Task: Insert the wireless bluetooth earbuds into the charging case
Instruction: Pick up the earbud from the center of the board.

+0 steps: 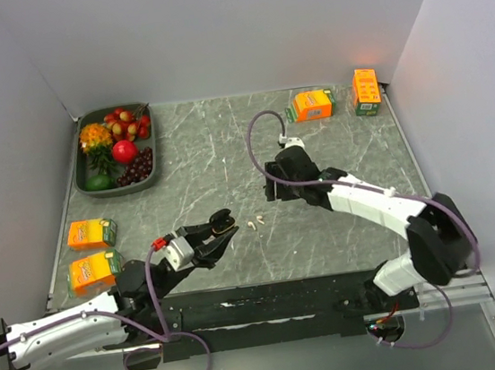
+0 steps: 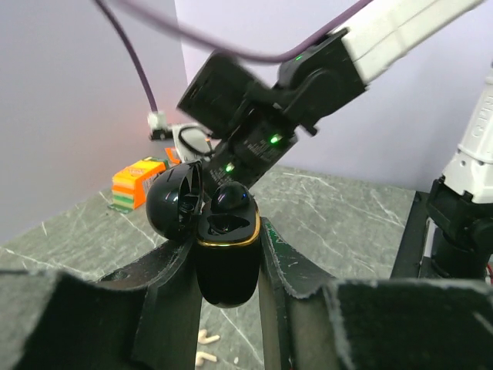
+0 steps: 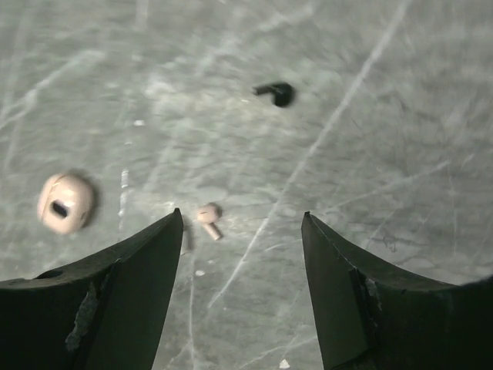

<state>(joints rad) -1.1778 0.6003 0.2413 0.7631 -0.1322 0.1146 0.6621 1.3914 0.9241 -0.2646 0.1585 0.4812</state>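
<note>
My left gripper [image 2: 223,258] is shut on the black charging case [image 2: 225,277], which has a gold rim and stands upright with its lid [image 2: 173,202] swung open to the left. One black earbud [image 2: 231,199] sits in the far socket; the near socket is empty. From above, the left gripper [image 1: 224,227] holds the case just left of two white earbuds [image 1: 254,223] lying on the table. My right gripper [image 3: 243,216] hangs open over the table with nothing between its fingers. Below it lie a white earbud [image 3: 208,216] and, farther off, a black earbud [image 3: 276,92].
A pale round object with a dark slot [image 3: 65,202] lies left of the right gripper. A fruit tray [image 1: 154,147] stands at the back left. Orange cartons sit at the left edge [image 1: 91,233] [image 1: 94,271] and at the back right [image 1: 313,105] [image 1: 365,91].
</note>
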